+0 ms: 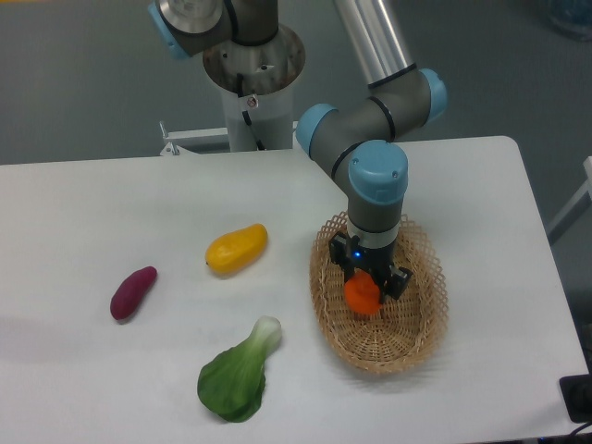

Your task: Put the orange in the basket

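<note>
The orange [363, 295] is a small bright round fruit held low inside the basket [407, 349], an oval tan wicker basket with a lacy rim at the right of the table. My gripper [367, 288] reaches straight down into the basket and is shut on the orange, its black fingers on either side of the fruit. I cannot tell whether the orange touches the basket floor.
A yellow mango-like fruit [237, 248] lies left of the basket. A purple sweet potato [132, 292] sits farther left. A green bok choy [237, 376] lies near the front. The arm's base [252, 65] stands behind the table.
</note>
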Controlling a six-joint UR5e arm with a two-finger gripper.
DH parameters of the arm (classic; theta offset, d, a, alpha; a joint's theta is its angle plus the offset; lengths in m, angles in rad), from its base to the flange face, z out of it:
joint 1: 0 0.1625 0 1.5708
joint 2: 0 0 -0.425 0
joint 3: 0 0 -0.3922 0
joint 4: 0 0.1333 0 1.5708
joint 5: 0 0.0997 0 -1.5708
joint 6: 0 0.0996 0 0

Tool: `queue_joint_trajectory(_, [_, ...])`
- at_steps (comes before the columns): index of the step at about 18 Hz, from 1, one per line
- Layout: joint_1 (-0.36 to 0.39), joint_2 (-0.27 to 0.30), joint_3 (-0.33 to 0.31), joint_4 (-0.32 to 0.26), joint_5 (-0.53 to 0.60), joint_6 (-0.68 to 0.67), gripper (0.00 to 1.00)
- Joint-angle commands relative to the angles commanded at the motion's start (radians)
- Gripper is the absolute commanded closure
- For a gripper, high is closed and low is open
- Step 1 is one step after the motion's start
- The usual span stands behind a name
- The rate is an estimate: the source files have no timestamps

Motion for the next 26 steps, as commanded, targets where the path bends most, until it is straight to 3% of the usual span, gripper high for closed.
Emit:
queue_joint_trajectory(1, [0.000, 0.000, 0.002, 0.000, 0.000, 0.000, 0.01])
queue_joint_trajectory(2, [0.000, 0.000, 0.002, 0.000, 0.000, 0.002, 0.00])
queue_joint_trajectory(10, [0.000, 0.017, 0.083, -0.015, 0.000, 0.000, 0.00])
queue_joint_trajectory(13, [0.006, 0.038, 0.113, -0.061, 0.000, 0.012, 0.00])
queue_joint_trajectory(15, [0.009, 0.044, 0.161, -0.144, 0.000, 0.015, 0.00])
queue_joint_trajectory(17, [0.009, 0.043, 0.234, -0.268, 0.000, 0.044, 0.00])
queue_joint_trajectory(18, [0.009, 0.043, 0.248, -0.294, 0.000, 0.066, 0.00])
queue_joint_trajectory(26, [0.008, 0.041, 0.239, -0.291, 0.000, 0.080, 0.00])
